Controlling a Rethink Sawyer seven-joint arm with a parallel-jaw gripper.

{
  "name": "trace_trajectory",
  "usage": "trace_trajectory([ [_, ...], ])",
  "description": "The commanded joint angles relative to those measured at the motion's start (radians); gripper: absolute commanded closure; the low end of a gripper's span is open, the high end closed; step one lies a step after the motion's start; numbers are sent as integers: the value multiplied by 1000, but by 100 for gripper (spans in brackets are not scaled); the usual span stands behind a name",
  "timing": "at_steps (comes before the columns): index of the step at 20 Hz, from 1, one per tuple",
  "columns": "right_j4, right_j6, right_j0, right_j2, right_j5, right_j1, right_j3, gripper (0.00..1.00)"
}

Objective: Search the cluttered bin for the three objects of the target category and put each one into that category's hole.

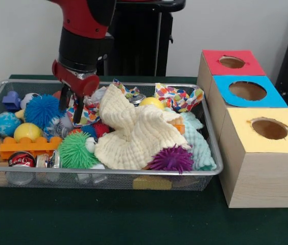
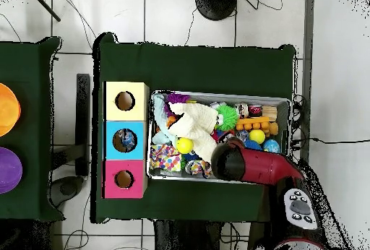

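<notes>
**Green table: bin, boxes, arm**

Green cloth (image 1: 134,219) covers the table; white wall behind.

Item 1. Wire bin (image 1: 103,178), filled with clutter. Front view, taking the bin centre as clock centre:
- cream cloth (image 1: 131,135) at centre, crumpled, lying over other items
- purple spiky ball (image 1: 172,159) at 4 o'clock, touching the cloth's edge
- green spiky ball (image 1: 75,150) at 8 o'clock
- blue spiky ball (image 1: 43,109) at 10 o'clock
- orange brick (image 1: 29,147) at 8 o'clock, near the left wall
- yellow ball (image 1: 26,131) just above the brick
- globe ball (image 1: 6,123) at 9 o'clock, against the left wall
- red can (image 1: 21,160) at 8 o'clock, at the front wall
- patterned cloth (image 1: 177,98) at 2 o'clock
- mint cloth (image 1: 200,145) at 3 o'clock, along the right wall

Item 2. Three wooden boxes beside the bin at 3 o'clock, in a row, each with a round hole in its top: red box (image 1: 231,62) farthest, blue box (image 1: 246,91) in the middle, yellow box (image 1: 266,130) nearest. Overhead, something lies inside the blue box; the target category cannot be told.

Item 3. Red and black arm (image 1: 85,30), reaching down over the bin at 10 o'clock. Gripper (image 1: 70,104) with fingers parted and holding nothing, tips low among the clutter between the blue spiky ball and the cream cloth.
</notes>
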Motion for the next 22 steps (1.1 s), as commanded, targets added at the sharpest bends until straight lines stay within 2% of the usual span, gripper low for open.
trace_trajectory([
  [1,-65,-51,-21,40,9,116,-141,0],
  [13,-146,-144,-47,54,99,132,-235,0],
  [17,-185,-212,-46,62,179,120,-270,0],
  [22,-226,-223,-51,83,210,108,-266,0],
])
